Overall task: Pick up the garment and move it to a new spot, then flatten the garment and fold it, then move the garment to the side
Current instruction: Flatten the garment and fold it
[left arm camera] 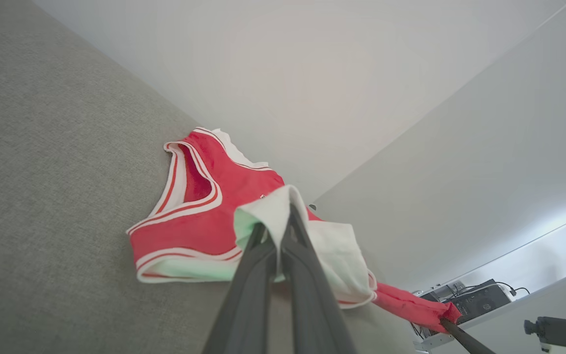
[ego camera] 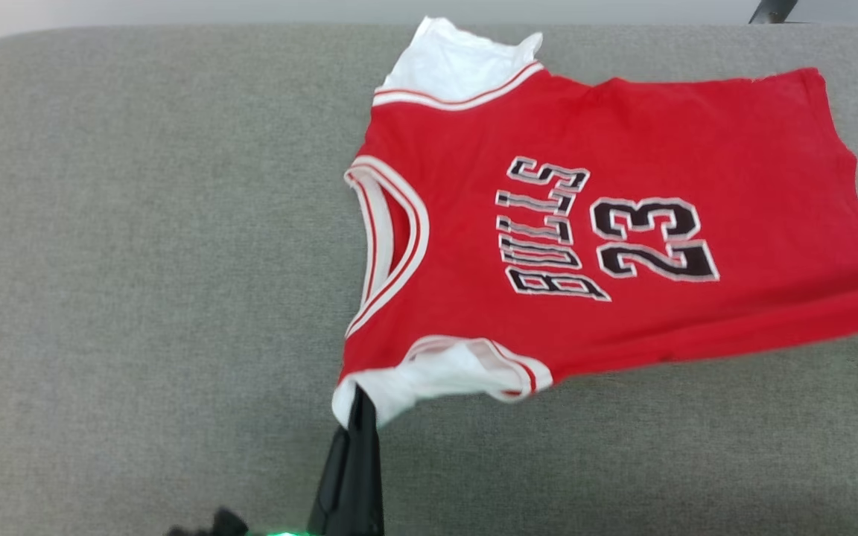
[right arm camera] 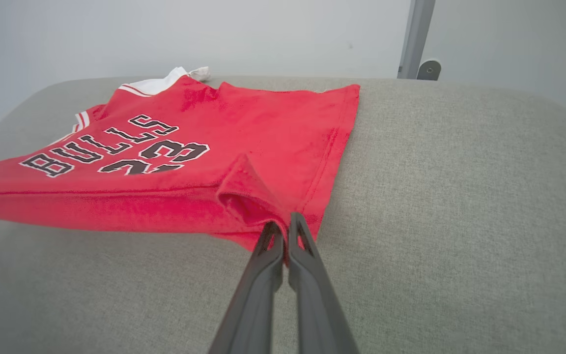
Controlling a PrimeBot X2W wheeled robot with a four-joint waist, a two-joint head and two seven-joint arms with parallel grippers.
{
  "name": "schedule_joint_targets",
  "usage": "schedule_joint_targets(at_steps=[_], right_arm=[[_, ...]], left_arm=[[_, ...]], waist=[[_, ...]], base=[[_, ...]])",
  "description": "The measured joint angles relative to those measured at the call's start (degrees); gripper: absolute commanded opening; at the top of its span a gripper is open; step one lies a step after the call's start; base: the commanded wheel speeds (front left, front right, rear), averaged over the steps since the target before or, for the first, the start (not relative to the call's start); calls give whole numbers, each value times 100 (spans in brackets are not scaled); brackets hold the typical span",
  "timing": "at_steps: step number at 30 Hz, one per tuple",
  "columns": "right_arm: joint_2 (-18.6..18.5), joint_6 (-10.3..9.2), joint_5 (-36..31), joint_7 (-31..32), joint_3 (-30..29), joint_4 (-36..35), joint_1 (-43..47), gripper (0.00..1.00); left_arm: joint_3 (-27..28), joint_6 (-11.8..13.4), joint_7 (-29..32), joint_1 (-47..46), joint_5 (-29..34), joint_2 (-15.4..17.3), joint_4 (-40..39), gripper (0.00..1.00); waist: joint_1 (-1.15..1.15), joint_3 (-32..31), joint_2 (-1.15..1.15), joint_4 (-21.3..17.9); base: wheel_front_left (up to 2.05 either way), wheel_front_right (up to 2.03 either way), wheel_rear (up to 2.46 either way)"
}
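Observation:
The garment [ego camera: 623, 223], a red jersey with white sleeves and a black "23", is stretched out over the grey surface with its collar to the left. My left gripper [ego camera: 360, 398] is shut on the near white sleeve [left arm camera: 273, 211], its fingers pinching the cloth. My right gripper [right arm camera: 285, 223] is shut on the near corner of the red hem [right arm camera: 258, 206], lifting a small fold. The garment's near edge hangs slightly above the surface between both grips. In the left wrist view the right gripper's finger [left arm camera: 465, 339] shows at the far hem corner.
A grey fabric-covered table [ego camera: 138, 298] spreads to the left and front of the jersey. A pale wall lies beyond its far edge, with a metal post [right arm camera: 413, 39] behind. Dark electronics with cables [left arm camera: 479, 300] sit on a shelf off to the side.

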Motion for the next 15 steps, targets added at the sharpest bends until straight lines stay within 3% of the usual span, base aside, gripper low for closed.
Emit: schedule_joint_targets(at_steps=[7, 15], right_arm=[[34, 0, -13, 0, -965, -135, 1073, 0], [99, -1, -63, -1, -1330, -218, 1485, 0]], left_arm=[[-385, 209, 0, 283, 491, 1, -380, 0], [-377, 164, 0, -1220, 621, 1, 683, 0]], waist=[[0, 92, 0, -10], [0, 234, 0, 104]], base=[[0, 0, 0], [0, 0, 0]])
